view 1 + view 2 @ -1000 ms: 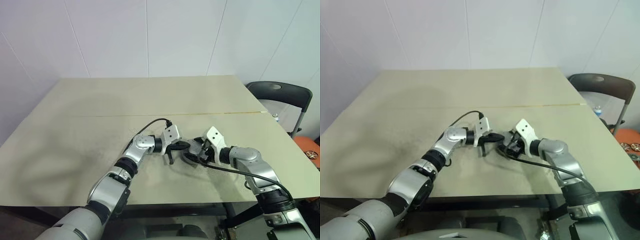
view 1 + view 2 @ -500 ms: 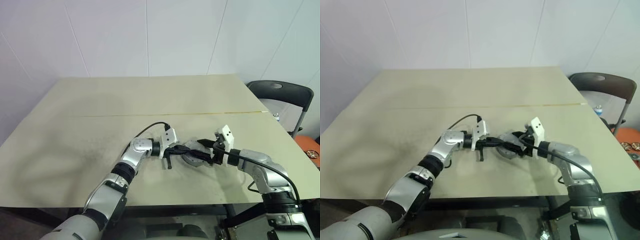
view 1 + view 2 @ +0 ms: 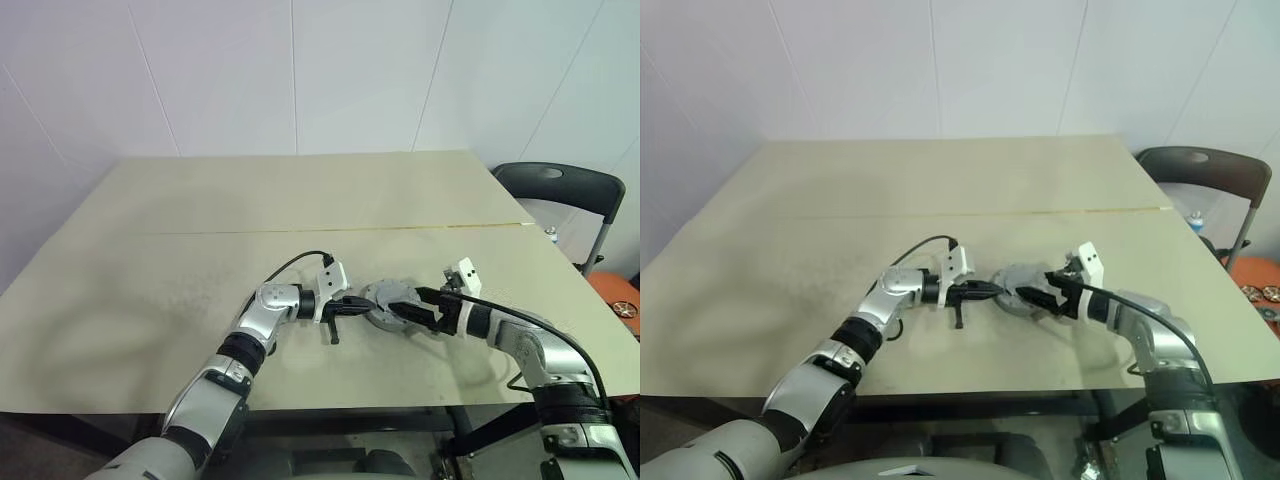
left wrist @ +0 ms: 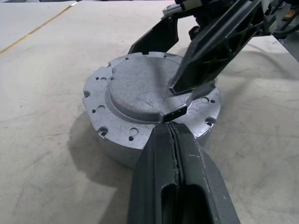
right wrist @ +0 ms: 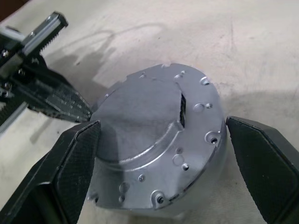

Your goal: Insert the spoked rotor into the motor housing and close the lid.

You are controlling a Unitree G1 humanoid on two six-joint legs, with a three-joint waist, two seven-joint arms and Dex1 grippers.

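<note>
Since the lid (image 4: 149, 95) already sits flat on the motor housing (image 5: 187, 205), with the rotor presumably shut inside, the assembly looks essentially done, barring a final press. It stands near the bench's (image 3: 150, 250) front edge, at mid-width. The left end effector (image 4: 175, 135) is clenched, its tip at the lid; the right end effector (image 5: 163, 140) straddles the housing, released. Open bench lies all around.

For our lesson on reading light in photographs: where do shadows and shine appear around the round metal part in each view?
Left wrist view: the lid shows a soft sheen and fine scratches, with a dark shadow on the table beside it. Right wrist view: the arm's faint shadows lie across the table beyond the lid. Left eye view: broad soft shadows mottle the tabletop.
</note>
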